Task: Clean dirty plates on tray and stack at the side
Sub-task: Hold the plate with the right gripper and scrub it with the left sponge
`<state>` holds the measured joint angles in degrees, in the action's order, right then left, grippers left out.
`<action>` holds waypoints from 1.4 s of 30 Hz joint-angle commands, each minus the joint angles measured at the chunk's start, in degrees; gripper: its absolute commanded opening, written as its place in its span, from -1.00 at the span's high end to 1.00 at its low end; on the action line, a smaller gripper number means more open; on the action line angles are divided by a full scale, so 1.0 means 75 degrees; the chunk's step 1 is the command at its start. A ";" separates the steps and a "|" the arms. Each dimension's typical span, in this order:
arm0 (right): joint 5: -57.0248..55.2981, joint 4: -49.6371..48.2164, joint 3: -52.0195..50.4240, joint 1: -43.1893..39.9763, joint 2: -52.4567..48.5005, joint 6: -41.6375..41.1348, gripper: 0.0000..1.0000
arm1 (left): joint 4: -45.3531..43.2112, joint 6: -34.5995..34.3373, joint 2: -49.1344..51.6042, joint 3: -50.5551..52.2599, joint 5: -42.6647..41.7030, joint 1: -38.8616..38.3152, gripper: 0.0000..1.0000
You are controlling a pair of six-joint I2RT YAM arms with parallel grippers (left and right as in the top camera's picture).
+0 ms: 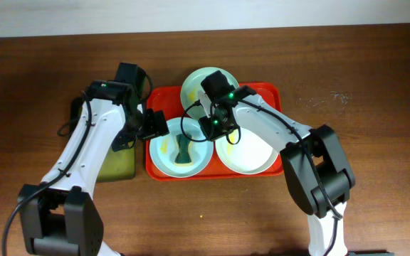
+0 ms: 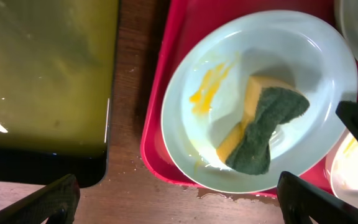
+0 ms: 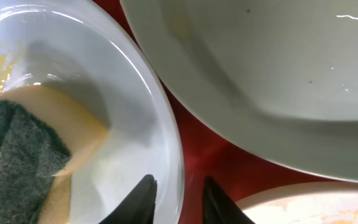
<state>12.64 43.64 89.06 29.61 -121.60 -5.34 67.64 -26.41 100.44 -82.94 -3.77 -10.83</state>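
Where the right gripper points down, its fingers stand narrowly apart astride the rim of the pale blue plate; pinching or not, cannot tell. Sponge lies inside. Mint plate and white plate crowd close on the red tray. Left gripper spread wide, hovering beside black tray.
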 commanded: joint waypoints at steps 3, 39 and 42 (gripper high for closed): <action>-0.0178 0.0006 -0.0055 -0.0012 -0.0414 0.0061 0.53 | -0.0047 0.0414 0.0020 0.0055 -0.0335 0.0009 -0.99; -0.0131 0.0108 -0.0052 -0.0070 -0.0586 0.0058 0.90 | -0.4086 0.0498 0.0035 0.2538 -0.0979 -0.1408 -0.14; -0.0149 0.0061 -0.0052 -0.0070 -0.0589 0.0055 0.92 | -0.4296 0.0498 0.0035 0.2818 -0.1090 -0.1408 -0.15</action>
<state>14.22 43.59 89.25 29.28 -123.98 -5.80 36.84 -22.11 100.51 -64.07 -11.55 -21.28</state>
